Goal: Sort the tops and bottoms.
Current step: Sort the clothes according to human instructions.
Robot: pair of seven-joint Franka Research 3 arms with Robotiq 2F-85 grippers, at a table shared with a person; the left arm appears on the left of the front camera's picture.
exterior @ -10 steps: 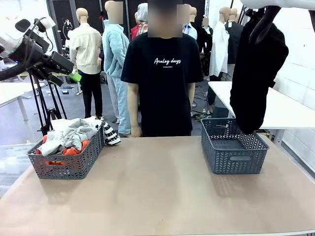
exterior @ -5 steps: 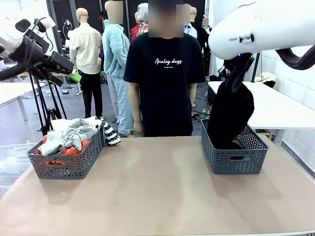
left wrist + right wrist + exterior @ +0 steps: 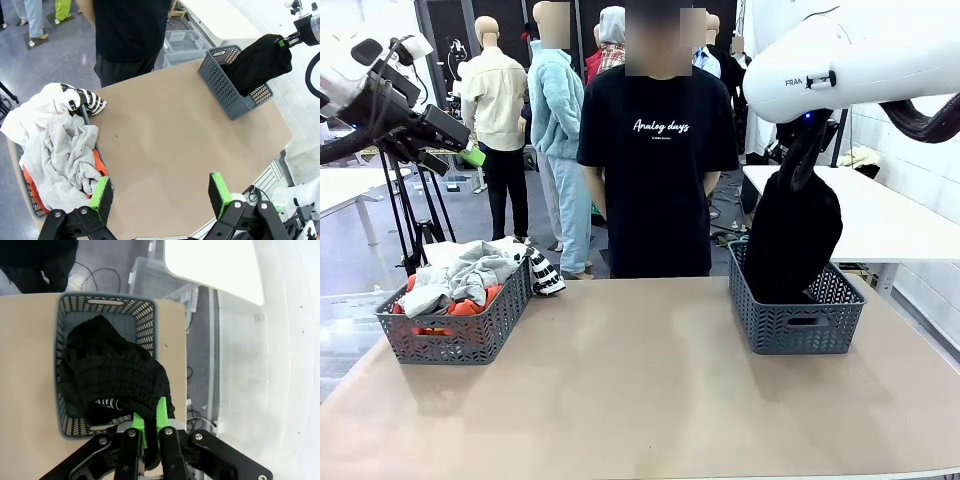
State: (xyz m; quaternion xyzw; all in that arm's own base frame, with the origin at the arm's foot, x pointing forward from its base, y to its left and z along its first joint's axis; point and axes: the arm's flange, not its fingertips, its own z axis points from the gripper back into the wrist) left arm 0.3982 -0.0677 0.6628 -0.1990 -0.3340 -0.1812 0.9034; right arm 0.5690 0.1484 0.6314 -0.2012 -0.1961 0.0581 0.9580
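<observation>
Your right gripper [image 3: 148, 427] is clamping its green pads on the top of the black bottoms [image 3: 793, 240], which are hanging down with their lower end resting inside the grey basket [image 3: 798, 322] on the table's [image 3: 640, 400] right side. Your left gripper [image 3: 159, 197] is hovering high over the table's left end with its fingers spread wide, gripping nothing. The tops [image 3: 465, 275] are lying piled in the other grey basket [image 3: 455, 335] at the left, white, light grey and orange cloth heaped together. A person [image 3: 655, 150] is standing at the far edge.
</observation>
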